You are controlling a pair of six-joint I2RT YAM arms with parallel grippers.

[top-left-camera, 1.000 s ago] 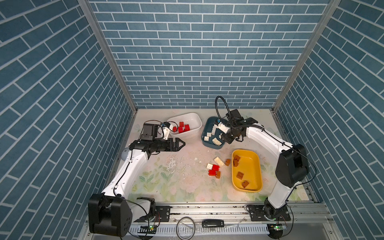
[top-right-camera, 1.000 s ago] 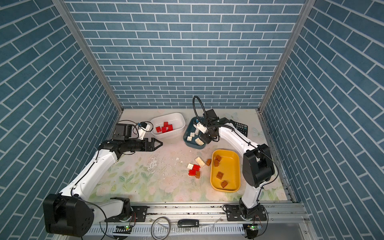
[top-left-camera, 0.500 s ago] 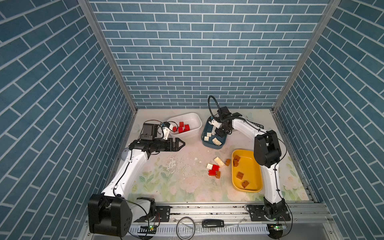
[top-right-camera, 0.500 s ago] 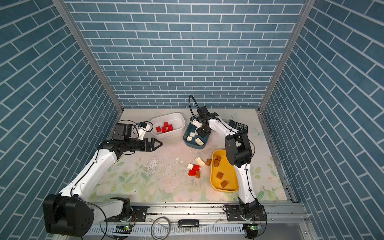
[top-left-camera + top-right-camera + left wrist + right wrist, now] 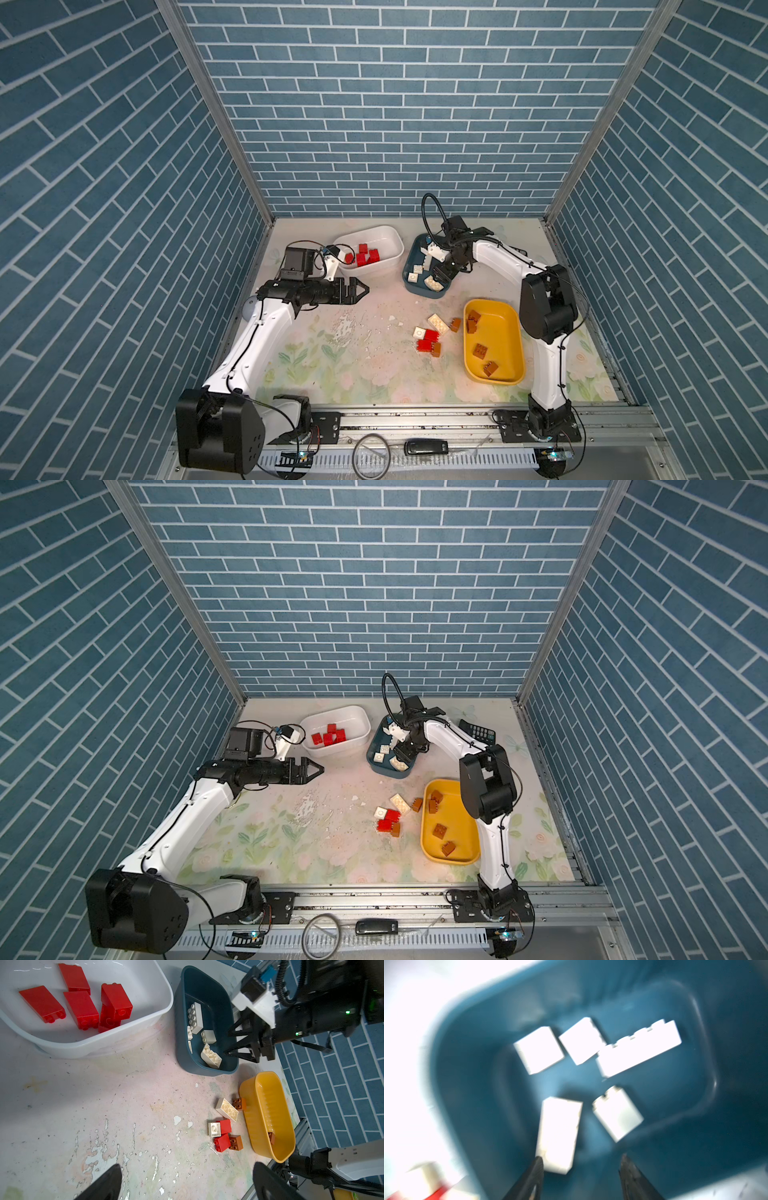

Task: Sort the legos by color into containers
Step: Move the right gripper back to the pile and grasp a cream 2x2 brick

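Over the dark teal tub (image 5: 409, 262) (image 5: 371, 746) (image 5: 675, 1105) hangs my right gripper (image 5: 442, 274) (image 5: 402, 754) (image 5: 581, 1157), open, with nothing between its fingers. A cream oblong lego (image 5: 558, 1132) (image 5: 211, 1056) lies in the tub beside one fingertip, among several other cream legos. My left gripper (image 5: 361, 289) (image 5: 318, 770) (image 5: 187, 1165) hovers open and empty in front of the white tub (image 5: 388, 245) (image 5: 135, 980), which holds several red legos (image 5: 368, 255). The yellow tub (image 5: 503, 332) (image 5: 461, 825) holds several brown legos (image 5: 481, 351). Loose on the table lie a cream oblong (image 5: 438, 323), a cream square (image 5: 419, 332), red legos (image 5: 426, 345) and two brown ones (image 5: 435, 350) (image 5: 456, 324).
A black calculator (image 5: 478, 731) lies behind the right arm at the back right. The table mat shows peeled white patches (image 5: 345, 328) in the middle. A black device (image 5: 426, 446) and a cable loop (image 5: 355, 455) rest on the front rail. Brick walls close in three sides.
My right gripper has opened wider and come down over the teal tub. Its elbow has swung round. The left arm has not moved.
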